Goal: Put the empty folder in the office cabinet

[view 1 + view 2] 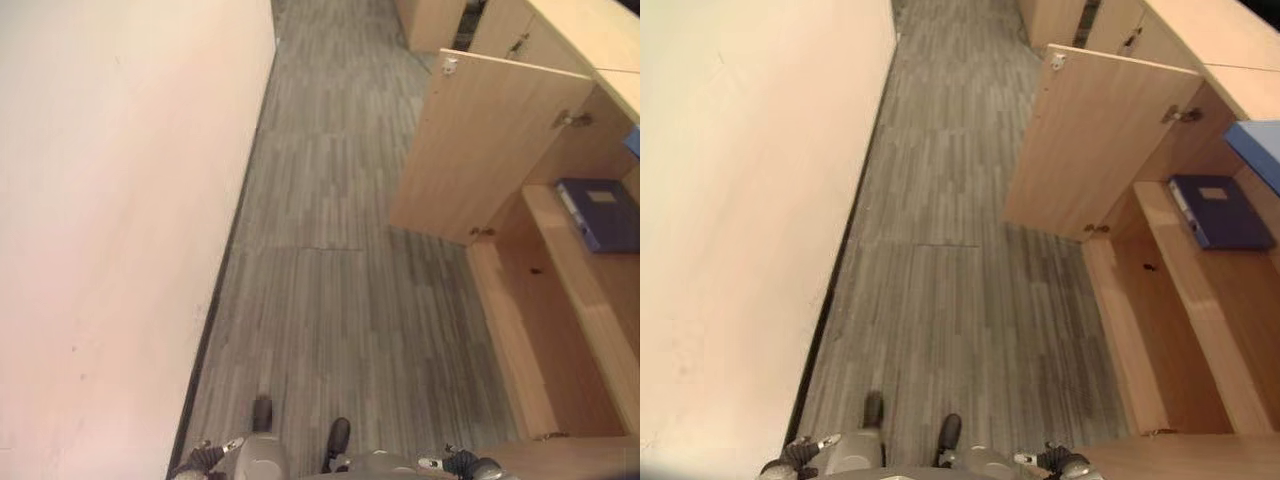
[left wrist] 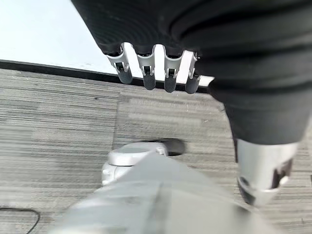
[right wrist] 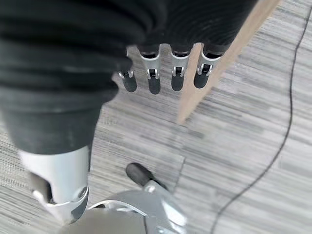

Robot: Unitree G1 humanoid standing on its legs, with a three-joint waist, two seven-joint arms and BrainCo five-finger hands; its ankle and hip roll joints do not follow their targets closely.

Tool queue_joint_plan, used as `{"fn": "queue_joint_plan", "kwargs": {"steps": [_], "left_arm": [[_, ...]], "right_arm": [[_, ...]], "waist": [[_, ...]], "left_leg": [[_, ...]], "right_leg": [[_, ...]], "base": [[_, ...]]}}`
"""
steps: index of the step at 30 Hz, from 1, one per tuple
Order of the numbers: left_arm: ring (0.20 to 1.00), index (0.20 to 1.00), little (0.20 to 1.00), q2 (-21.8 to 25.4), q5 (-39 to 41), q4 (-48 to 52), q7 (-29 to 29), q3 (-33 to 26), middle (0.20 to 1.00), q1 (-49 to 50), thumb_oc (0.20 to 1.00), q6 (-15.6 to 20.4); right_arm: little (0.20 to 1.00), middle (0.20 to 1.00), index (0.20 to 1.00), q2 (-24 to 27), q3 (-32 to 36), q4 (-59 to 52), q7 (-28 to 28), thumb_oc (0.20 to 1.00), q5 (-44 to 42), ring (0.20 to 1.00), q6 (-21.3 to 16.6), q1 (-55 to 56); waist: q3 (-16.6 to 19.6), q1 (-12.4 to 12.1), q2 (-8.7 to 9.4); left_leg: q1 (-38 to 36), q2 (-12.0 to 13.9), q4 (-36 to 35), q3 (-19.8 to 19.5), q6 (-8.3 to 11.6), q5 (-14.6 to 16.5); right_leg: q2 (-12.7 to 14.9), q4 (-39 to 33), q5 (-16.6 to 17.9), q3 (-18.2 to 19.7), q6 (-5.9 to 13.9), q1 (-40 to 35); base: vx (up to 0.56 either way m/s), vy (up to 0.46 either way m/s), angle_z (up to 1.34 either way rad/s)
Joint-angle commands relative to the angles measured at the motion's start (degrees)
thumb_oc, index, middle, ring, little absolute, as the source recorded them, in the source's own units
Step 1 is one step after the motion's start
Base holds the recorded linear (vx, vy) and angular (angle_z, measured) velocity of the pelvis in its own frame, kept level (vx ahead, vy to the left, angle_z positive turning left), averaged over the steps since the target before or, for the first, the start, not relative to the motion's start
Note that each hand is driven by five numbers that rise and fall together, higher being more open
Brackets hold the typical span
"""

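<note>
Left eye view puts the dark blue folder (image 1: 600, 214) flat on a shelf inside the open cabinet (image 1: 520, 330), ahead and off to your right, its long axis running away along the shelf, so the right arm is the nearer one. Your right hand (image 3: 163, 78) hangs beside the cabinet's edge with fingers relaxed and nothing in them (the left hand (image 2: 156, 73) hangs equally slack and empty over the carpet by the wall). By my reading the folder is already in place.
</note>
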State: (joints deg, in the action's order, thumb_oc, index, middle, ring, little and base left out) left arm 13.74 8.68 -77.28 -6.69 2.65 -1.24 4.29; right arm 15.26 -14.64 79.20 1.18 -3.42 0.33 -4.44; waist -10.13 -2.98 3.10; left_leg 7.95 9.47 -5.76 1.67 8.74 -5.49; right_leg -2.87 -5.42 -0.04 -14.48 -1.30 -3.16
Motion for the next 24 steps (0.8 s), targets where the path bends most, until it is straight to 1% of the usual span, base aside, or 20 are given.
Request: {"fn": "queue_joint_plan", "kwargs": {"steps": [1,3,4,7,8,9,10,11,12,14,15,16,17,18,20,21,22,24], "left_arm": [[1.000,1.000,1.000,1.0,0.8,-1.6,-0.3,0.4,1.000,1.5,1.000,0.3],[1.000,1.000,1.000,0.9,0.7,-2.4,-0.2,-0.2,1.000,2.3,1.000,0.1],[1.000,1.000,1.000,0.9,0.7,-2.4,-0.2,-0.1,1.000,2.3,1.000,0.1],[1.000,1.000,1.000,1.4,1.3,-2.1,-0.1,-0.9,1.000,2.1,1.000,0.2],[1.000,1.000,1.000,1.8,1.5,-1.8,-0.2,-1.1,1.000,1.9,1.000,0.2],[1.000,1.000,1.000,2.5,1.4,-1.3,-0.3,-1.1,1.000,1.2,1.000,0.2],[1.000,1.000,1.000,2.8,1.4,-1.2,-0.3,-1.1,1.000,1.0,1.000,0.1],[1.000,1.000,1.000,2.8,1.4,-1.2,-0.3,-1.1,1.000,0.9,1.000,0.1],[1.000,1.000,1.000,3.4,1.3,-0.7,-0.5,-1.2,1.000,0.7,1.000,-0.1],[1.000,1.000,1.000,4.1,1.2,0.0,-0.6,-1.3,1.000,0.5,1.000,-0.2],[1.000,1.000,1.000,4.3,1.2,0.2,-0.6,-1.3,1.000,0.5,1.000,-0.2],[1.000,1.000,1.000,4.5,1.2,0.3,-0.5,-1.4,1.000,0.5,1.000,-0.3],[1.000,1.000,1.000,4.7,1.1,0.1,-0.5,-1.5,1.000,0.5,1.000,-0.4],[1.000,1.000,1.000,4.7,1.0,0.2,-0.5,-1.6,1.000,0.5,1.000,-0.5],[1.000,1.000,1.000,4.4,0.4,-0.1,-0.5,-1.6,1.000,1.0,1.000,-0.7],[1.000,1.000,1.000,4.0,-0.1,-0.1,-0.2,-1.4,1.000,1.0,1.000,-0.8],[1.000,1.000,1.000,3.9,-0.4,-0.2,-0.2,-1.3,1.000,0.9,1.000,-0.9],[1.000,1.000,1.000,3.9,-0.9,-0.4,-0.1,-1.1,1.000,0.6,1.000,-0.8]], "right_arm": [[1.000,1.000,1.000,1.2,1.0,-0.3,-0.1,1.000,-1.8,1.000,-0.5,1.5],[1.000,1.000,1.000,1.2,1.7,-0.9,0.0,1.000,-2.5,1.000,-0.6,1.8],[1.000,1.000,1.000,1.2,1.7,-0.9,0.0,1.000,-2.5,1.000,-0.5,1.8],[1.000,1.000,1.000,1.0,2.8,-1.5,0.0,1.000,-3.7,1.000,-0.5,1.8],[1.000,1.000,1.000,0.8,2.5,-1.7,0.1,1.000,-3.3,1.000,-0.4,1.8],[1.000,1.000,1.000,0.5,1.8,-2.1,0.3,1.000,-2.0,1.000,-0.3,1.5],[1.000,1.000,1.000,0.5,1.5,-2.6,0.4,1.000,-1.7,1.000,-0.2,1.1],[1.000,1.000,1.000,0.5,1.5,-2.6,0.4,1.000,-1.7,1.000,-0.2,1.1],[1.000,1.000,1.000,0.3,0.6,-3.9,0.5,1.000,-1.4,1.000,-0.3,0.6],[1.000,1.000,1.000,0.1,-0.8,-6.1,0.3,1.000,-1.2,1.000,-0.5,-0.2],[1.000,1.000,1.000,0.0,-1.4,-7.1,0.4,1.000,-1.2,1.000,-0.5,-0.6],[1.000,1.000,1.000,-0.1,-1.9,-7.8,0.6,1.000,-1.0,1.000,-0.5,-1.0],[1.000,1.000,1.000,-0.1,-2.5,-8.5,0.9,1.000,-0.7,1.000,-0.5,-1.5],[1.000,1.000,1.000,-0.1,-2.6,-8.8,0.9,1.000,-0.6,1.000,-0.5,-1.7],[1.000,1.000,1.000,0.1,-3.3,-8.9,0.9,1.000,-0.5,1.000,-0.4,-2.1],[1.000,1.000,1.000,0.6,-3.5,-8.5,0.8,1.000,-0.6,1.000,-0.4,-2.4],[1.000,1.000,1.000,0.7,-3.5,-8.4,0.7,1.000,-0.7,1.000,-0.3,-2.4],[1.000,1.000,1.000,0.9,-3.1,-7.6,0.8,1.000,-1.0,1.000,-0.2,-2.3]], "waist": [[3.6,0.2,-1.06],[4.8,0.4,-1.28],[4.8,0.4,-1.27],[5.9,0.8,-1.67],[6.2,0.9,-1.60],[5.8,0.7,-1.74],[5.3,0.4,-1.89],[5.3,0.3,-1.87],[4.8,-0.5,-2.11],[4.0,-0.9,-1.85],[3.5,-0.9,-1.58],[3.2,-0.9,-1.40],[2.7,-0.7,-1.38],[2.5,-0.8,-1.43],[1.6,-0.4,-1.31],[0.9,0.3,-1.18],[0.5,0.6,-0.95],[0.0,1.6,-0.61]], "left_leg": [[-0.7,-3.5,1.4,-0.1,-4.11,-1.9],[-2.3,-5.0,0.8,0.4,-4.97,-0.6],[-2.3,-5.0,0.8,0.5,-4.98,-0.6],[-3.9,-8.2,0.8,1.5,-6.74,1.6],[-4.3,-9.4,0.8,1.8,-7.35,2.5],[-5.5,-11.0,0.8,2.6,-8.67,4.2],[-6.1,-11.4,0.8,3.4,-9.20,4.9],[-6.1,-11.4,0.8,3.5,-9.23,4.9],[-8.1,-11.6,0.8,5.4,-9.42,7.1],[-10.0,-11.4,0.8,7.8,-9.62,8.6],[-10.4,-11.1,0.8,8.9,-9.72,8.8],[-10.6,-10.8,0.8,10.1,-9.71,9.0],[-11.1,-10.2,0.8,11.4,-9.62,9.3],[-11.1,-10.0,0.8,11.8,-9.53,9.3],[-12.5,-9.8,0.8,13.4,-9.47,9.8],[-13.8,-9.8,0.8,13.9,-9.28,10.7],[-14.3,-10.0,0.8,13.7,-9.31,11.0],[-15.5,-10.2,0.8,13.0,-9.25,12.0]], "right_leg": [[8.4,2.6,-2.6,3.8,6.53,-4.6],[10.0,2.8,-2.0,4.4,7.43,-4.1],[10.1,2.8,-2.0,4.5,7.44,-4.1],[12.9,3.9,-1.3,5.5,9.15,-3.0],[14.0,5.5,-1.3,5.8,9.51,-2.2],[15.9,10.7,-1.5,6.1,9.89,-0.3],[17.1,13.3,-0.3,4.7,9.81,0.7],[17.2,13.4,-0.3,4.8,9.84,0.8],[20.9,18.3,1.4,-1.6,9.27,1.6],[23.5,21.7,2.7,-7.9,9.28,2.2],[23.6,21.9,3.6,-9.7,9.64,2.9],[23.1,21.1,4.1,-11.2,9.93,3.8],[21.7,19.6,4.2,-12.9,10.01,6.0],[21.0,17.6,4.0,-13.1,10.40,6.0],[18.5,13.9,5.2,-14.2,10.86,7.9],[16.4,9.9,7.2,-13.8,11.41,10.1],[15.7,8.6,7.9,-13.1,11.67,11.0],[14.0,6.2,9.1,-9.8,12.09,12.6]], "base": [[0.23,0.294,-0.84],[0.18,0.253,-0.42],[0.15,0.244,-0.07],[0.14,0.288,-0.17],[0.17,0.405,-0.40],[0.15,0.366,-0.34],[0.09,0.255,-0.28],[0.13,0.196,-0.23],[0.14,0.177,-0.30],[0.15,0.166,-0.64],[0.09,0.056,-0.84],[0.06,0.014,-0.53],[0.04,-0.029,-0.39],[0.05,-0.031,-0.41],[0.12,-0.064,-0.64],[0.18,-0.105,-0.65],[0.20,-0.133,-0.52],[0.20,-0.135,0.02]]}}
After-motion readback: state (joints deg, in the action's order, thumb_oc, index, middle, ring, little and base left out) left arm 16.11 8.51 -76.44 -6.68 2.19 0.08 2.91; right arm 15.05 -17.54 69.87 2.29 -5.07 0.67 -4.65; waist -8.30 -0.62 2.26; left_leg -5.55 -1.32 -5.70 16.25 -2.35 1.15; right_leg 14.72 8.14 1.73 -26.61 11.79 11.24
